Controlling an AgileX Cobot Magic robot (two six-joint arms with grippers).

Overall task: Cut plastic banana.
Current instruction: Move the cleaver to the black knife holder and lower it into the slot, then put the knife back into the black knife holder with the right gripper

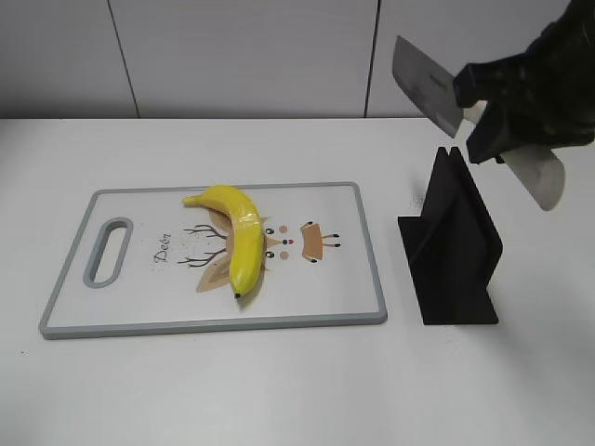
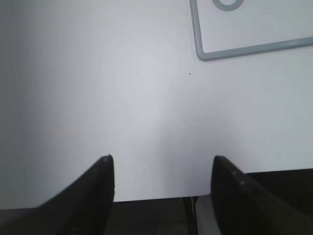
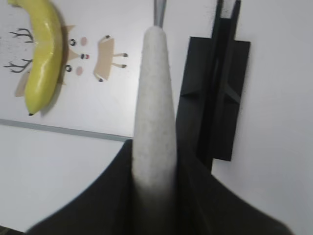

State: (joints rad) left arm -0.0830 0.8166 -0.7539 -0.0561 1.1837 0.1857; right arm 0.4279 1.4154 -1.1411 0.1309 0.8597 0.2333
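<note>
The yellow plastic banana lies on the white cutting board, near its middle, dark tip toward the front; it also shows in the right wrist view. My right gripper is shut on the pale handle of a knife, whose grey blade points up and left, in the air above the black knife stand. My left gripper is open and empty over bare table, left of the board's corner. It is out of the exterior view.
The black knife stand is right of the board, also in the right wrist view. The board has a grey rim and a handle slot at its left end. White table all around, wall behind.
</note>
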